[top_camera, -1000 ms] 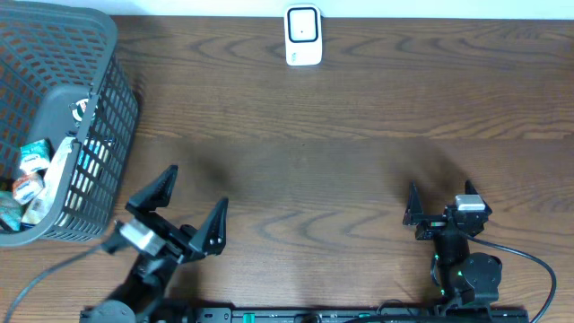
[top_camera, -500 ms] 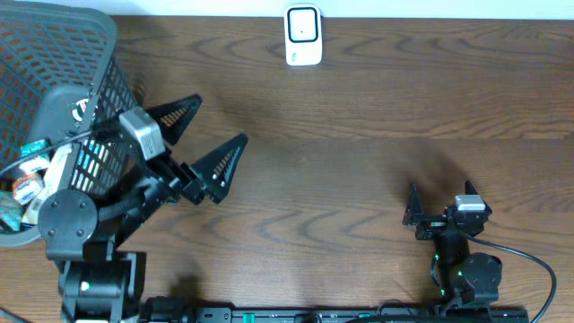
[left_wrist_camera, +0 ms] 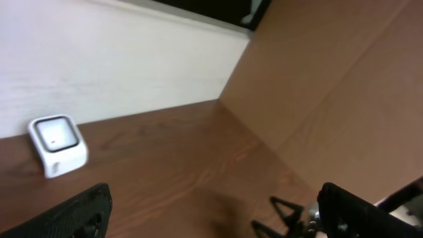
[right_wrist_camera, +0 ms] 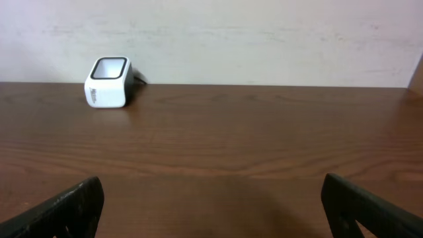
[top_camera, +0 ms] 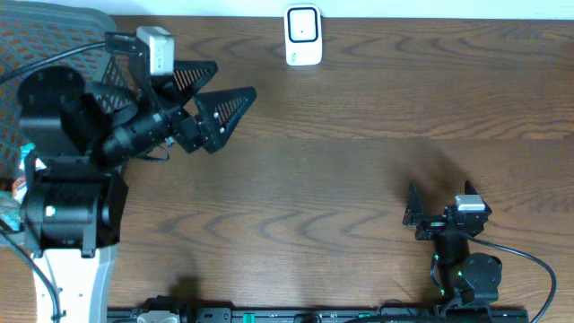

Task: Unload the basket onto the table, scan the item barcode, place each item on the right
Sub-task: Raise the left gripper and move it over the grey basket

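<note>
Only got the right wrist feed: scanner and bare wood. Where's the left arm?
Observer: The left gripper is held above the far-left part of the table, beside the basket, jaws open and empty.
Operator: Items?
Observer: A few packets show in the basket; the left arm hides most of it.
Operator: Right side holding anything?
Observer: No, the right gripper is open and empty, near the table's front edge.

Dark wood-grain surface (top_camera: 359, 161). Grey mesh basket (top_camera: 45, 20) stands at its far left corner, largely hidden. White wall (right_wrist_camera: 264, 39) runs along the far edge. A plain brown panel (left_wrist_camera: 344, 99) meets the wall at the right end.
</note>
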Tool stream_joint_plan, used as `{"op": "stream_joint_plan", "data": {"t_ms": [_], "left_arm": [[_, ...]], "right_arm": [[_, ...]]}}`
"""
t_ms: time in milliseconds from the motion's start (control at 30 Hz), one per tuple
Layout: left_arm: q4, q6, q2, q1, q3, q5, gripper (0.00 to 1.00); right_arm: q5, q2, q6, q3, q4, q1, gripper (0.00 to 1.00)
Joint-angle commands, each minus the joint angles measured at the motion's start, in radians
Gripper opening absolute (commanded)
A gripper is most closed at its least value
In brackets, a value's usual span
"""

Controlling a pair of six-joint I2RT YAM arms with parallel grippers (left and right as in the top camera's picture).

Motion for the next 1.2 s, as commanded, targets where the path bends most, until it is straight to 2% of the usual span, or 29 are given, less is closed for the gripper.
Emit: {"op": "stream_joint_plan", "data": {"t_ms": [0,67,100,267,367,500,567,667,800,967,1100,1167], "left_arm": [[0.001,0.136,-0.006,0.003,0.024,-0.177,0.98],[-0.004,0.223,-0.014,0.003,0.037,-0.338,0.98],[-0.047,0.288,-0.006,0.003,0.072,-0.466,0.98],[-0.248,0.402,0.072,0.003,0.229,-0.708,0.98],[-0.377,0.479,0.163,0.011,0.359,-0.940,0.98],[-0.528,0.523,0.307,0.113,0.496,-1.175,0.97],[-0.562,0.513,0.359,0.212,0.498,-1.188,0.98],[-0.597,0.382,0.431,0.369,0.497,-1.186,0.98],[-0.601,0.240,0.480,0.494,0.488,-1.176,0.98],[-0.656,0.249,0.484,0.548,0.482,-1.176,0.98],[-0.714,0.352,0.514,0.601,0.412,-1.176,0.98],[-0.714,0.354,0.536,0.633,0.346,-1.176,0.98]], "right_arm": [[0.001,-0.004,0.011,-0.003,-0.003,0.003,0.99],[0.001,-0.004,0.011,-0.003,-0.003,0.003,0.99],[0.001,-0.004,0.011,-0.003,-0.003,0.003,0.99],[0.001,-0.004,0.011,-0.003,-0.003,0.003,0.99],[0.001,-0.004,0.011,-0.003,-0.003,0.003,0.99],[0.001,-0.004,0.011,-0.003,-0.003,0.003,0.99],[0.001,-0.004,0.011,-0.003,-0.003,0.003,0.99],[0.001,-0.004,0.011,-0.003,-0.003,0.003,0.99],[0.001,-0.004,0.011,-0.003,-0.003,0.003,0.99],[0.001,-0.004,0.011,-0.003,-0.003,0.003,0.99],[0.001,-0.004,0.011,-0.003,-0.003,0.003,0.99],[0.001,-0.004,0.011,-0.003,-0.003,0.003,0.99]]}}
